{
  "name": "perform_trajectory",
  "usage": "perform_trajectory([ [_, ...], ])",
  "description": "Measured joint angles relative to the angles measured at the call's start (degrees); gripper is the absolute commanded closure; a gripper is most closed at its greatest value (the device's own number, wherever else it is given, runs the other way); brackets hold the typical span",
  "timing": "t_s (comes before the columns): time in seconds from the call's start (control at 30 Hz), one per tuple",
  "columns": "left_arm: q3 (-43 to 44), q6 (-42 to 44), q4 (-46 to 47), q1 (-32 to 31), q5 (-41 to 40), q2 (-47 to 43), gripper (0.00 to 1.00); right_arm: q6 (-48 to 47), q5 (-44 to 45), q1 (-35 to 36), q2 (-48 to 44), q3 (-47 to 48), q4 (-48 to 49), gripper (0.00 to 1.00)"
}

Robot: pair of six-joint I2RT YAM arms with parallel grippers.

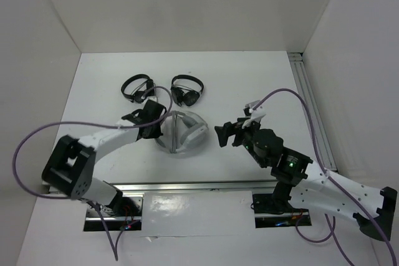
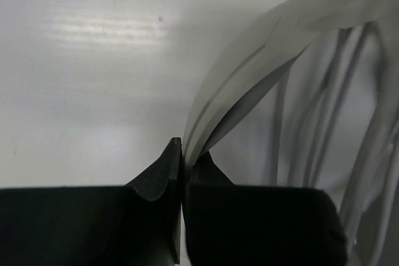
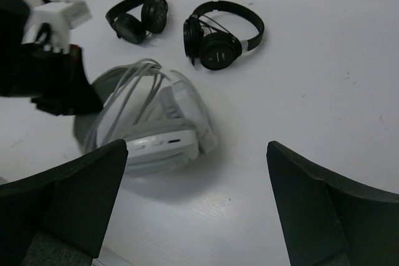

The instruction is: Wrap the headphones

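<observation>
**Mia:** Black fingers (image 2: pixel 156 182) fill the bottom of the left wrist view. What are they doing?

**Tom:** They belong to the left gripper (image 2: pixel 182 154). Its two fingers are pressed together. They pinch the pale grey headband (image 2: pixel 237 85) right at their tips.

**Mia:** Where does the headband go?

**Tom:** It runs up and away as part of the big white headphones (image 1: pixel 181 132). Loops of cable lie over the top of them.

**Mia:** And where are the headphones?

**Tom:** They lie in the middle of the white table (image 1: pixel 262 85), between the two arms. They look like a round lump. The left gripper is right at their left side.

**Mia:** What about the other arm?

**Tom:** The right gripper (image 1: pixel 220 136) is near the headphones, on their right, and does not touch them. Its fingers are spread wide apart, and nothing is in them.

**Mia:** I see two more sets.

**Tom:** Yes, two small black headphones (image 1: pixel 137 88) lie side by side farther back. They are near the white ones but apart from them.

**Mia:** What is around the table?

**Tom:** White walls (image 1: pixel 187 4) stand on three sides, like a big box. All three headphones sit inside.
</observation>
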Motion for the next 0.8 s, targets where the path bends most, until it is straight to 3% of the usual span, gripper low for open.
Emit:
perform_trajectory([
  [0.07, 1.1, 0.2, 5.3, 3.9, 2.7, 10.5, 1.0, -0.6, -1.2, 0.1, 1.9, 0.1, 0.3, 0.0],
  [0.17, 5.2, 0.2, 9.5, 6.6, 6.6, 19.0, 1.0, -1.2, -2.8, 0.1, 3.6, 0.1, 0.5, 0.0],
  [0.33, 13.7, 0.3, 14.0, 6.6, 8.7, 25.5, 1.0, -1.6, -4.5, 0.5, 3.8, -0.2, 1.7, 0.0],
  [0.47, 14.6, 0.2, 13.7, 5.9, 8.7, 26.4, 1.0, -1.9, -6.0, 0.9, 3.8, -0.4, 2.4, 0.0],
  [0.77, 14.7, 0.0, 8.5, 5.9, 10.3, 26.4, 0.72, -1.9, -8.5, 1.1, 0.6, -0.4, 2.8, 0.0],
  [0.8, 14.7, 0.1, 8.2, 5.9, 10.6, 26.4, 0.53, -1.7, -8.8, 1.1, 0.2, -0.4, 2.8, 0.0],
])
